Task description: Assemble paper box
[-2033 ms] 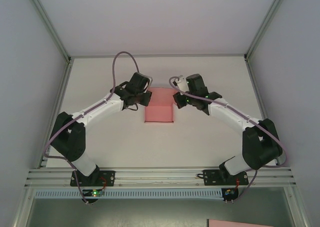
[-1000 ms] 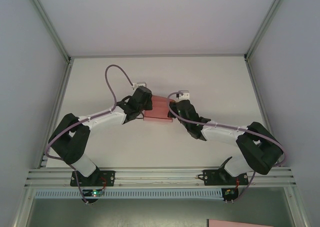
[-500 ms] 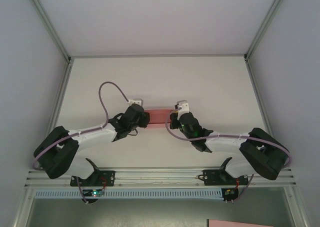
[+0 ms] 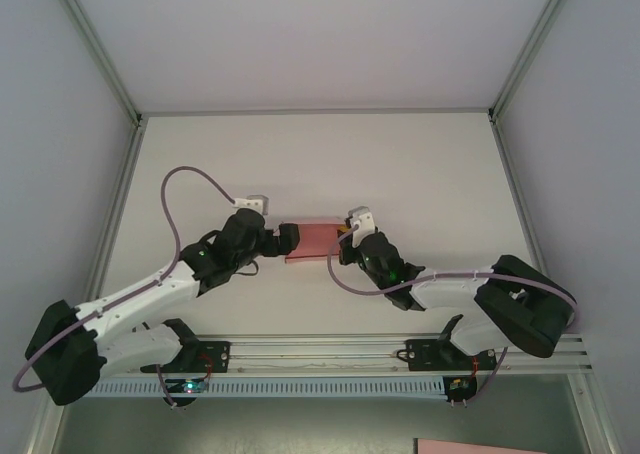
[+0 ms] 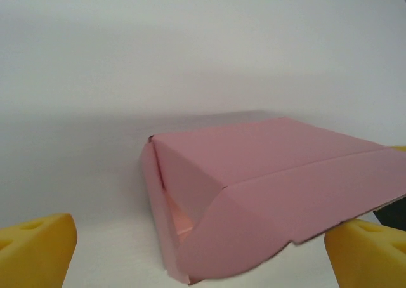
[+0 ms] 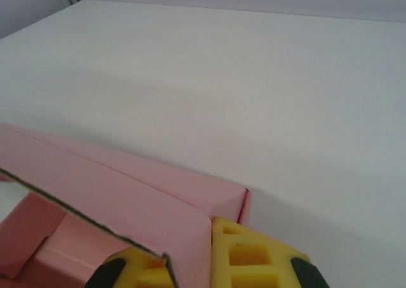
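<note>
The pink paper box (image 4: pixel 312 241) lies on the white table (image 4: pixel 420 174), partly folded, between my two grippers. In the left wrist view the box (image 5: pixel 266 174) shows a partly open top and a loose end flap, with its inside visible through a gap. My left gripper (image 4: pixel 284 239) stands at the box's left end, open wide, its yellow fingertips (image 5: pixel 35 250) apart on either side and not touching it. My right gripper (image 4: pixel 345 246) is shut on the right wall of the box (image 6: pixel 127 193), the paperboard pinched between its yellow fingers (image 6: pixel 254 256).
The table is walled by a metal frame, with a rail (image 4: pixel 320 352) along the near edge where the arm bases sit. A purple cable (image 4: pixel 190 189) loops above the left arm. Another pink sheet (image 4: pixel 480 446) lies below the rail, off the table.
Both arms have drawn the box toward the near edge and set it lower. The left gripper has opened and let go of the box; the right stays shut on it.
</note>
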